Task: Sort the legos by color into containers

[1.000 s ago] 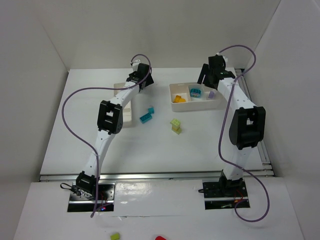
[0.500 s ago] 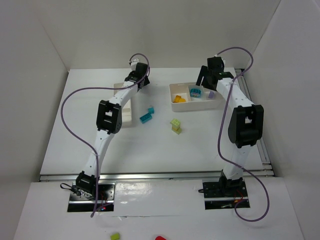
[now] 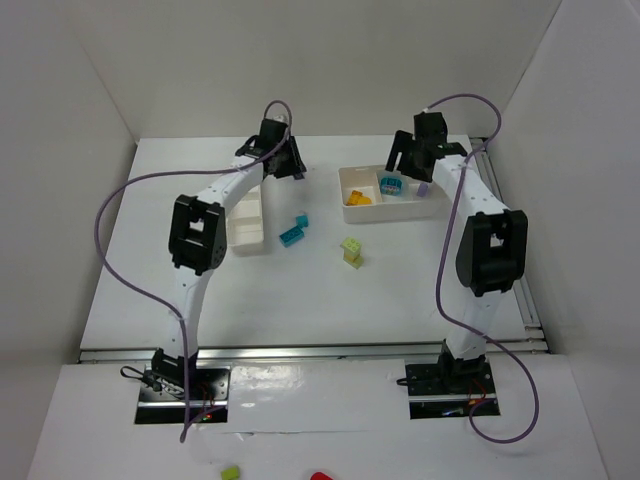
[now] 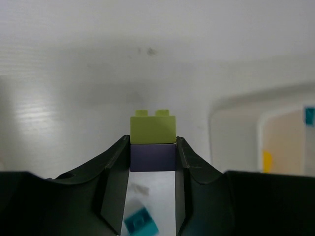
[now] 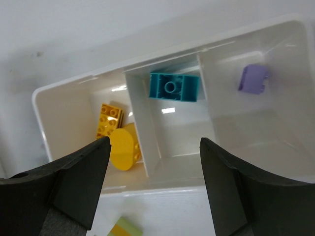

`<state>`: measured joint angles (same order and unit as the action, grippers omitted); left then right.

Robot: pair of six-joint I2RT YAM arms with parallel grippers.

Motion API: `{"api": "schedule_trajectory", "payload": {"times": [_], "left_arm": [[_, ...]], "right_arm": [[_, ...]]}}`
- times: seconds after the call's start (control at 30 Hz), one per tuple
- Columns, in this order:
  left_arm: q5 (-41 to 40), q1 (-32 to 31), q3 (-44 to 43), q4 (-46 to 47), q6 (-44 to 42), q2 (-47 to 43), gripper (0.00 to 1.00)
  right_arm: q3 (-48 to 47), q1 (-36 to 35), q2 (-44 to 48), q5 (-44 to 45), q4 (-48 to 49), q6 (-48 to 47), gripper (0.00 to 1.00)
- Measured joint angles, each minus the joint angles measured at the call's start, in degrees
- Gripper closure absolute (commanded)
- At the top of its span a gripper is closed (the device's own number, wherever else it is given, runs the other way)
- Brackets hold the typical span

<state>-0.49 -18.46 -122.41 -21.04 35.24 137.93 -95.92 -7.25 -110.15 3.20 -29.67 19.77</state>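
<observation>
My left gripper is shut on a small stack, a lime green lego on top of a dark purple lego, with the jaws pressing the purple one's sides. In the top view this gripper hangs past the far end of the narrow container. My right gripper is open and empty above the wide container, which holds yellow legos, a teal lego and a lilac lego in separate compartments. Teal legos and a lime-and-yellow stack lie on the table.
White walls close in the table at the back and both sides. The wide container sits at the back right, under the right gripper. A lime piece and a red object lie on the near ledge in front of the arm bases.
The left gripper has shut on the lime-and-purple stack, and the left arm's elbow has swung left. The right gripper has shifted slightly left over the wide container.
</observation>
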Motion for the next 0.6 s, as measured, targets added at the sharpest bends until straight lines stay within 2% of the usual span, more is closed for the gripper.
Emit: {"api": "schedule_trajectory", "payload": {"times": [0.17,0.27,0.43,0.6], "left_arm": [[15.02,0.39,10.91,0.02,-5.35,-13.57,1.00],[28.06,0.98,14.12,0.87,-8.26,-19.50,1.00],[44.46,1.86,18.21,3.30,-12.24,-22.97,1.00],[50.80,1.36,23.26,2.58,-15.74,-22.99,1.00]], "right_arm": [[-0.07,0.00,1.88,-8.26,-1.46,-0.44,0.23],[-0.09,0.02,3.87,-15.91,-2.25,-0.74,0.23],[-0.09,-0.07,5.68,-29.88,-2.47,1.88,0.23],[0.55,-0.85,5.81,-41.20,-1.42,8.00,0.23]]}}
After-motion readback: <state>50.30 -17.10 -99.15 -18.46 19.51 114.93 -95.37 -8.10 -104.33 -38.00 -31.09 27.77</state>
